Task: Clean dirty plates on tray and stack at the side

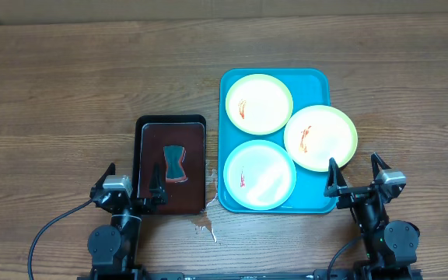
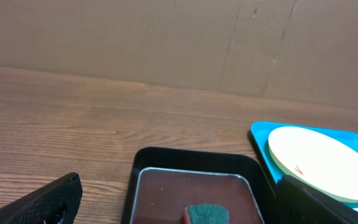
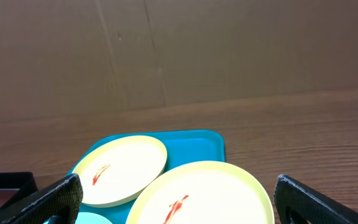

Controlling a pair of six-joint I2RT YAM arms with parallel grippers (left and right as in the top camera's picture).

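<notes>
Plates (image 1: 259,103), three, sauce-smeared, lie on the turquoise tray (image 1: 314,81); the right-hand one overhangs its rim. The left claw (image 1: 133,177) and right claw (image 1: 355,165) sit released, empty. Wiping pressure could tip that overhanging plate onto the desk (image 1: 68,93).

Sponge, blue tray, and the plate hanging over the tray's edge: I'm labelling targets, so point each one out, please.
sponge (image 1: 176,162), overhead view, its narrow middle
blue tray (image 1: 313,83), overhead view, bare far-right corner
overhanging plate (image 1: 321,138), overhead view, whitish centre

The sponge (image 2: 207,215) and the right plate (image 3: 210,193) are cut off by the wrist views' lower edges.
</notes>
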